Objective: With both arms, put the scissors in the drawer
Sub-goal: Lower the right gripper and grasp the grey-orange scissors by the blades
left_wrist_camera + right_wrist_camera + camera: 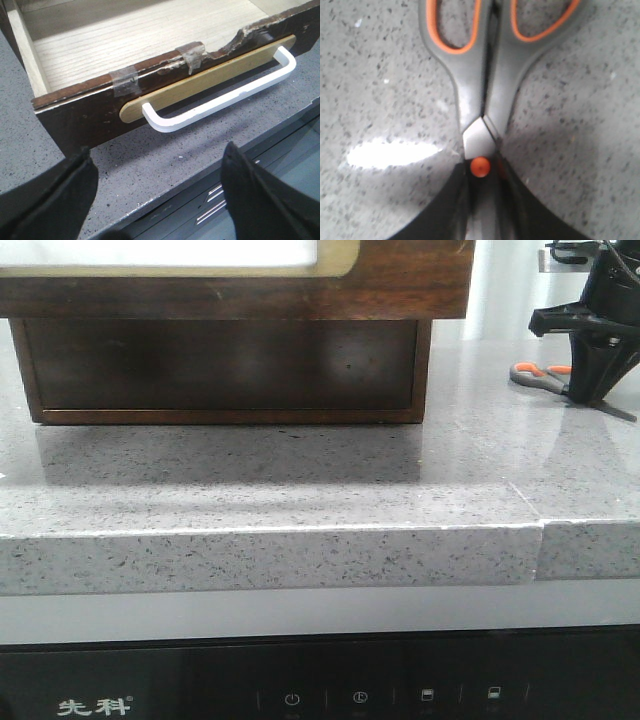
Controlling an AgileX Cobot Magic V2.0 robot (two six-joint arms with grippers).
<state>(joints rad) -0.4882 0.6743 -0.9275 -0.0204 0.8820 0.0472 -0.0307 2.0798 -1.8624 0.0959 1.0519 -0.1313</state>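
Note:
The scissors (pixel 485 90) have dark grey handles with orange inside the loops and an orange pivot. In the front view the scissors (pixel 535 375) lie on the grey counter at the far right. My right gripper (pixel 481 172) is shut on the blades just behind the pivot, and it stands over them in the front view (pixel 590 390). The drawer (pixel 140 50) is pulled open, and its pale wooden inside is empty. Its dark brown front (pixel 400 285) fills the top left of the front view. My left gripper (pixel 157 148) is open and empty, just in front of the white handle (pixel 220 100).
The speckled grey counter (pixel 300 490) ends in a front edge, with a black appliance panel (pixel 320 690) below it. A dark wooden cabinet body (pixel 220 370) sits under the open drawer. Clear tape (pixel 125 80) patches the drawer's chipped top edge.

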